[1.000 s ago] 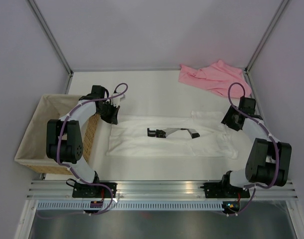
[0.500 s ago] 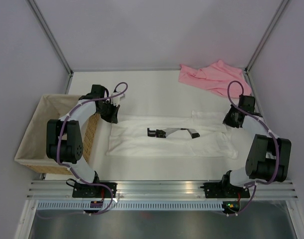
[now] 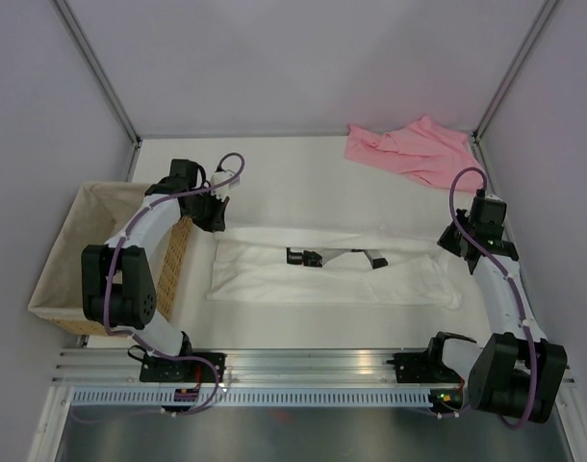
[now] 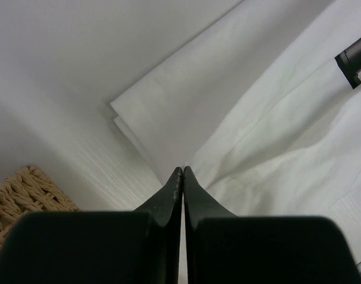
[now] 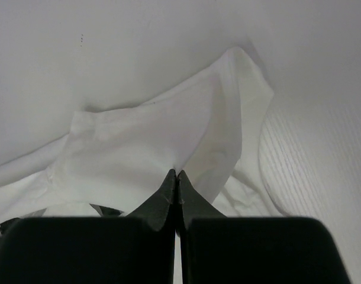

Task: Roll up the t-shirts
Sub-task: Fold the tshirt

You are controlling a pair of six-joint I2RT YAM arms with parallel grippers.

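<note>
The white t-shirt lies stretched left to right across the middle of the table. A dark print on it peeks out under its raised far edge. My left gripper is shut on the shirt's far left corner; in the left wrist view its tips pinch cloth with creases fanning out. My right gripper is shut on the shirt's far right end; in the right wrist view its tips nip a lifted fold. The pink t-shirt lies crumpled at the back right corner.
A cloth-lined wicker basket stands at the left edge, just beside my left arm; its weave shows in the left wrist view. Frame posts and walls close in the back and both sides. The arm bases sit on the near rail.
My right gripper has shut on the white shirt's right end and moved up. The shirt's far edge has risen and now partly covers the print. The left gripper stays shut.
</note>
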